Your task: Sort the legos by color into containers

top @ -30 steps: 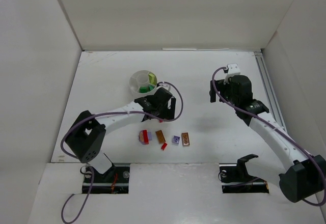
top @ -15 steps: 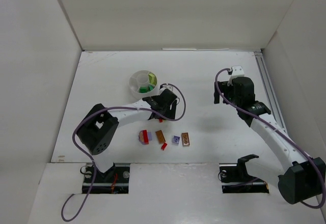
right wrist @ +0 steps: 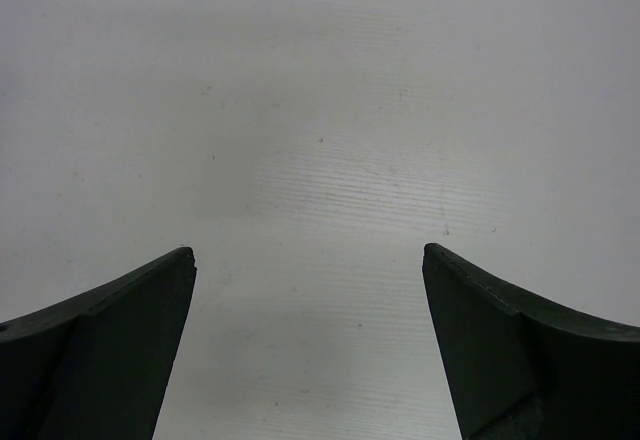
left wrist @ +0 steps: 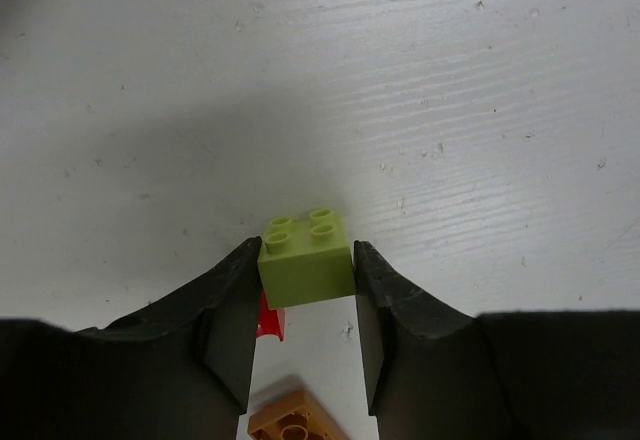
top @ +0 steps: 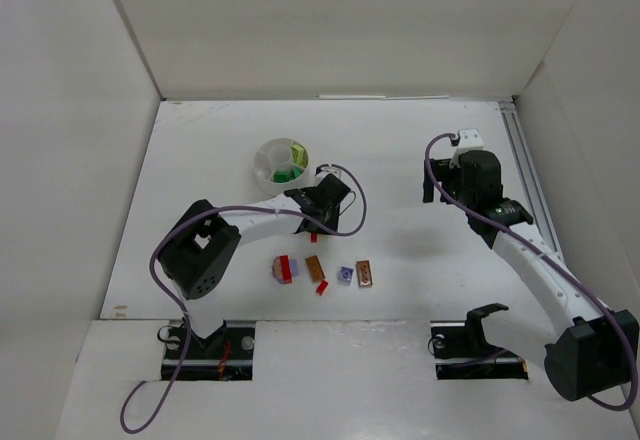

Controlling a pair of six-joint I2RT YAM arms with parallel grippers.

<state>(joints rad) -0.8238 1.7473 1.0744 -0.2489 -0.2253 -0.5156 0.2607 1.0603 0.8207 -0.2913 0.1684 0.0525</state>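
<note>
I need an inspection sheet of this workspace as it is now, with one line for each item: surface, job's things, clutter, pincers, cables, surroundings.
Surface: white table, finely scratched in the wrist views.
Job's things: round white tub holds green and yellow bricks. The loose bricks lie in a row nearer the arm bases: red, orange-brown and lavender.
Clutter: nothing seen.
Pincers: left pincer is closed on a lime-green brick, with a finger against each side. Right pincer is open over bare table.
Cables: one purple cable loops beside the left wrist; a second cable runs along the right arm.
Surroundings: plain white walls on three sides.
</note>
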